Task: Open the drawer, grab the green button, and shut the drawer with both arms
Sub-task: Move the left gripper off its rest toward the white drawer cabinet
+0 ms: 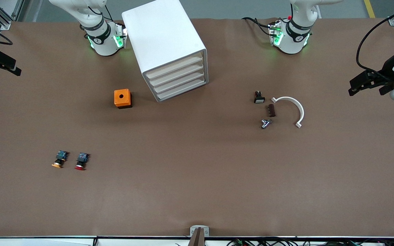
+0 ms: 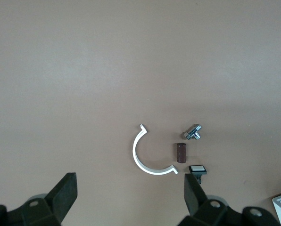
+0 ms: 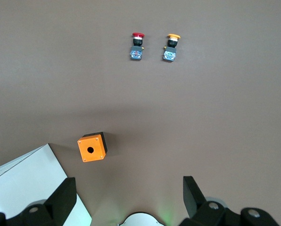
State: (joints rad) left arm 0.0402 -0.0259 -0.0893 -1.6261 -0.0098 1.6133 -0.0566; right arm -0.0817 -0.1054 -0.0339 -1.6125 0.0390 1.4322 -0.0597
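Nothing of the task is done yet: the drawer, lowermost of the four in the white cabinet, sits shut, so opening, taking and closing all remain. The green-capped button is not in view, presumably inside. The left gripper hangs high at its own end of the surface, jaws released, over a white curved clip. The right gripper hangs high over its own end, jaws released and empty, with the orange box below. Both are well apart from the drawer front.
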